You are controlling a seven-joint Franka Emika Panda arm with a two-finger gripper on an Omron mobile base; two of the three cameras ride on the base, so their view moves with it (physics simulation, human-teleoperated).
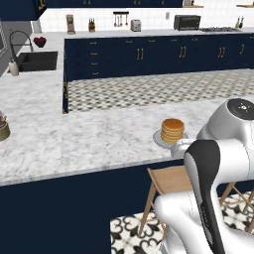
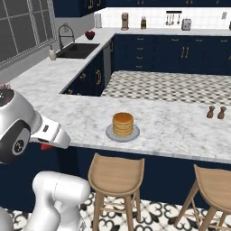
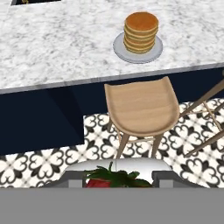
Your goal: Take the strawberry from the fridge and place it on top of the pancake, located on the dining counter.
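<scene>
One strawberry (image 3: 105, 180) sits pinched in the gripper (image 3: 117, 180), short of the pancake (image 3: 141, 31) awaiting it on the dining counter (image 3: 52, 48).

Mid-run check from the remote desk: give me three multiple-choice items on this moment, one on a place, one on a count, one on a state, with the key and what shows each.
1. Where does the pancake sit?
A. On a pale plate on the dining counter
B. On a stool seat
C. In the sink

2. How many small brown shakers stand on the dining counter to the right of the plate?
A. One
B. Two
C. Four

3. What is the state of the strawberry?
A. Resting on top of the pancake
B. Lying on the floor tiles
C. Held between the fingers, short of the counter

Key: 1 A, the right base view shows the stack on its plate near the marble's front edge. 2 B, the shakers stand as a pair. 3 C, the hand view shows the red fruit with green leaves at the gripper, below a stool in the frame.
</scene>
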